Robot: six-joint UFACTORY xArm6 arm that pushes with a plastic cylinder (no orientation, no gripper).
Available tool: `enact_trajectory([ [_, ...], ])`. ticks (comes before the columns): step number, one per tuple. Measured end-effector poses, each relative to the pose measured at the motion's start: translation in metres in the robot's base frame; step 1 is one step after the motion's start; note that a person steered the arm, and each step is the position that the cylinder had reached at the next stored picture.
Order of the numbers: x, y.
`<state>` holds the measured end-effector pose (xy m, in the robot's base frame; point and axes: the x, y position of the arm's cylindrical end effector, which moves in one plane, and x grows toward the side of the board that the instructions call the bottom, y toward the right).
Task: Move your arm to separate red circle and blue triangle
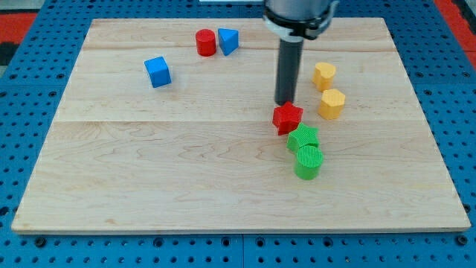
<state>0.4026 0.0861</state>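
Note:
The red circle point(205, 42) stands near the view's top, left of centre. The blue triangle point(228, 40) sits right beside it on its right, touching or nearly touching. My tip point(285, 102) is on the board well to the lower right of that pair, just above a red star-shaped block point(287, 117) and almost touching it.
A blue cube point(158, 71) lies at the upper left. Two yellow blocks point(323, 75) point(332, 103) sit right of my tip. A green star-shaped block point(303, 138) and a green cylinder point(308, 161) sit just below the red star. The wooden board point(149, 171) rests on a blue surface.

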Motion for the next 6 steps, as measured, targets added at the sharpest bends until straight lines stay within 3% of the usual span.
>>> enact_trajectory([
  [3, 0.031, 0.001],
  [5, -0.071, -0.047],
  [6, -0.086, -0.112],
])
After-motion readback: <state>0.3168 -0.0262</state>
